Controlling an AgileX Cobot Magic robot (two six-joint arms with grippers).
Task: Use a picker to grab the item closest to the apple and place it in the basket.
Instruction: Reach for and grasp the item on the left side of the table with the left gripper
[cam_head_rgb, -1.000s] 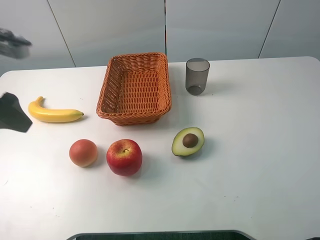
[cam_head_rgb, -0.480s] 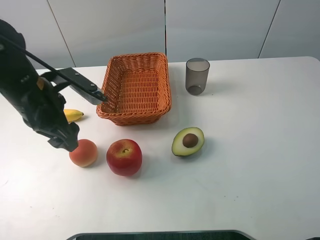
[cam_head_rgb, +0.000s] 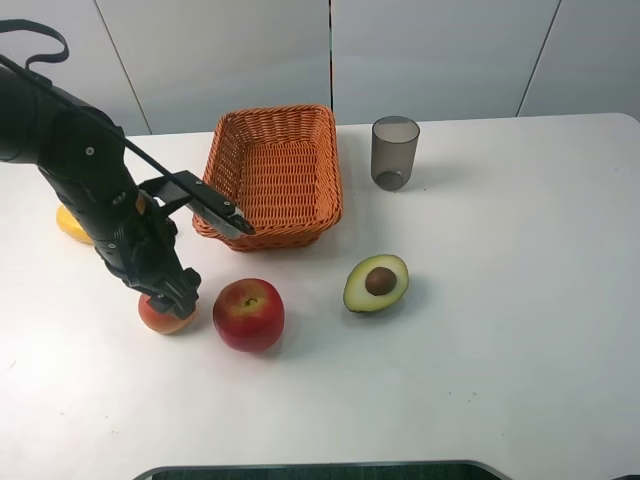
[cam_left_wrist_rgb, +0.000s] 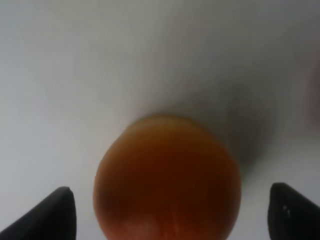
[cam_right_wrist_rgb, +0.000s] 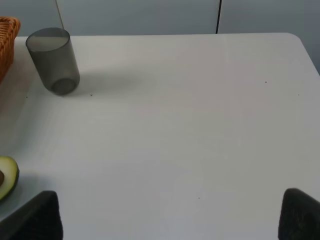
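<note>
A red apple (cam_head_rgb: 248, 314) lies on the white table, front of centre. Just to its left sits a round orange-pink fruit (cam_head_rgb: 158, 318), the top of it covered by my left gripper (cam_head_rgb: 172, 292), which hangs right over it. In the left wrist view that fruit (cam_left_wrist_rgb: 167, 180) fills the space between the two dark fingertips (cam_left_wrist_rgb: 56, 212), which stand wide apart on either side, so my left gripper (cam_left_wrist_rgb: 171, 200) is open around it. The woven basket (cam_head_rgb: 270, 238) stands behind the apple. My right gripper (cam_right_wrist_rgb: 170, 205) is open over bare table.
Half an avocado (cam_head_rgb: 377, 283) lies right of the apple. A grey cup (cam_head_rgb: 395, 152) stands right of the basket. One end of a banana (cam_head_rgb: 72, 225) shows behind the left arm. The right wrist view shows the cup (cam_right_wrist_rgb: 52, 60) and the avocado's edge (cam_right_wrist_rgb: 7, 177).
My left arm has swung in from the left edge and come down over the orange-pink fruit, now covering most of the banana. The fruits and the basket have not moved.
</note>
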